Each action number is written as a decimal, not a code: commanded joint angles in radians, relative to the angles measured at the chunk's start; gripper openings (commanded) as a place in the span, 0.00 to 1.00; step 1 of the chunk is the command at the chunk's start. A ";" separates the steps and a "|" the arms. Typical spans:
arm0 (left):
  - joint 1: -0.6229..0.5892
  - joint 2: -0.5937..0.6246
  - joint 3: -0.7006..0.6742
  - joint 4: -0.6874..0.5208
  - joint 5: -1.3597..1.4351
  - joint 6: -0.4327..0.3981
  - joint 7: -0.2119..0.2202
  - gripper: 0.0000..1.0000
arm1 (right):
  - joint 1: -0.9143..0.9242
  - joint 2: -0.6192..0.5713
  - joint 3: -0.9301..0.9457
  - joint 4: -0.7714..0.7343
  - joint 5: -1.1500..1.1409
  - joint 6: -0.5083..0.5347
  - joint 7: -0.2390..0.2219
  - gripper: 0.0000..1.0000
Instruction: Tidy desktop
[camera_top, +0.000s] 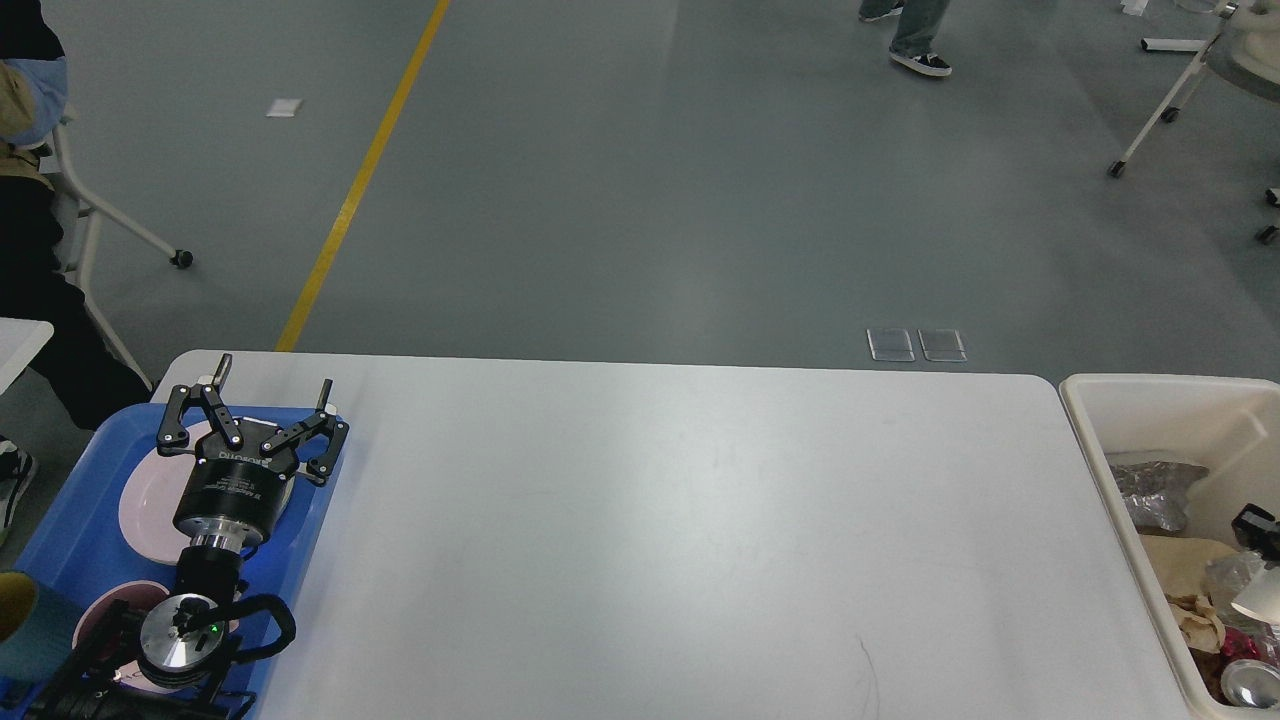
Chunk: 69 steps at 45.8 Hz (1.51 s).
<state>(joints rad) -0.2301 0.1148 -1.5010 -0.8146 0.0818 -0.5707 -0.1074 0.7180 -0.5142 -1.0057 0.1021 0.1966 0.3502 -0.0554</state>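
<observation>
The white desktop (660, 540) fills the middle of the head view and is bare. My left gripper (274, 376) is open and empty, and it hovers over a pink plate (145, 500) in the blue tray (70, 530) at the left. My right gripper (1258, 524) shows only as a black tip at the right edge, low over the cream-white bin (1085, 420). A white paper cup (1260, 600) hangs just under it, as it did before, and is cut off by the frame's edge.
The bin holds crumpled foil (1150, 490), brown paper (1185, 570) and a can (1250, 685). A second pink dish (100, 610) and a teal cup (25, 625) sit in the tray. A person sits at the far left.
</observation>
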 joint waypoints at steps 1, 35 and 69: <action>0.000 0.000 0.001 0.000 -0.001 0.000 0.000 0.96 | -0.103 0.066 0.033 -0.050 0.000 -0.134 -0.001 0.00; 0.000 0.000 0.001 0.000 -0.001 0.000 0.000 0.96 | -0.183 0.149 0.087 -0.056 0.000 -0.430 -0.024 1.00; 0.000 0.000 0.001 0.000 0.001 0.000 0.000 0.96 | 0.144 0.077 0.801 0.046 -0.009 -0.427 -0.015 1.00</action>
<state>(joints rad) -0.2301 0.1150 -1.5004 -0.8146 0.0814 -0.5707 -0.1074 0.7981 -0.4016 -0.2911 0.0743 0.1920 -0.0817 -0.0756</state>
